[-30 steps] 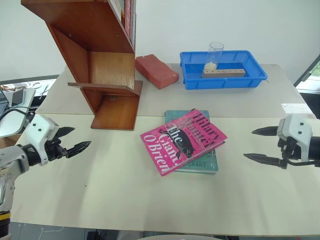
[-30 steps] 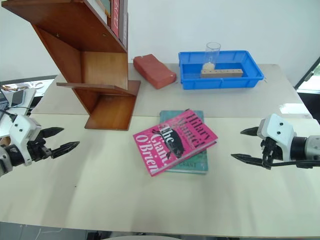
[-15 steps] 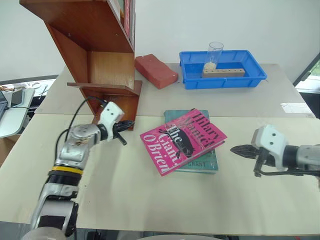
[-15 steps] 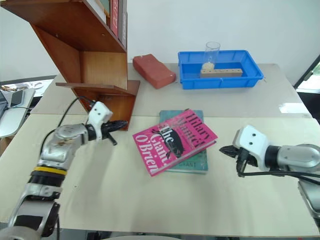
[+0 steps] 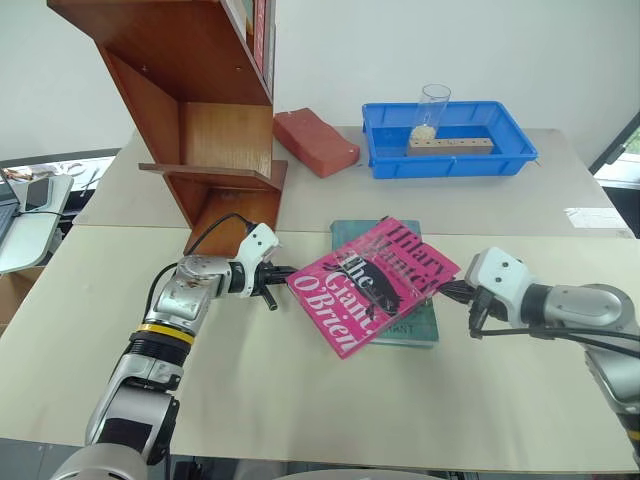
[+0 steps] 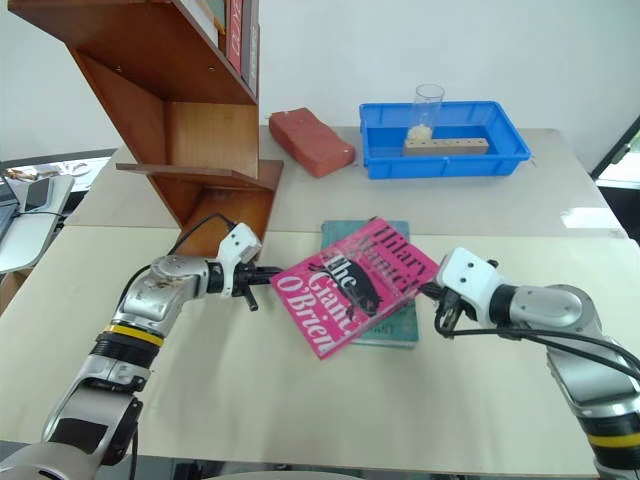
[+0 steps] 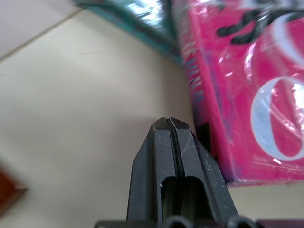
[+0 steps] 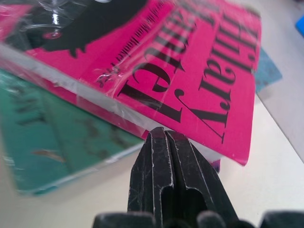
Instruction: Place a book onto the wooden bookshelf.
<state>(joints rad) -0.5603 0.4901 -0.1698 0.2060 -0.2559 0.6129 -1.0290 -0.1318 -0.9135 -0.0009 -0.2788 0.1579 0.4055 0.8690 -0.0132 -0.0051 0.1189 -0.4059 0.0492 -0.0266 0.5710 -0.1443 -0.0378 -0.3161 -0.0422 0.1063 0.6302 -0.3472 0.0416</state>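
We are at the straightening step: our left claw (image 5: 283,271), fingers pressed together, sits at the left edge of the pink book (image 5: 378,282), and our right claw (image 5: 447,291), likewise closed, at its right edge. The book lies atop the teal book (image 5: 412,326) on the bench (image 5: 300,400), well clear of the wooden bookshelf (image 5: 215,130). Next we judge both claws must nudge it straight on the teal book.

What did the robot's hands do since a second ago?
Both grippers shut and swung inward to the pink book: the left gripper at its left corner, the right gripper at its right edge. The book has shifted and tilted a little. Neither holds it. The teal book and shelf stayed put.
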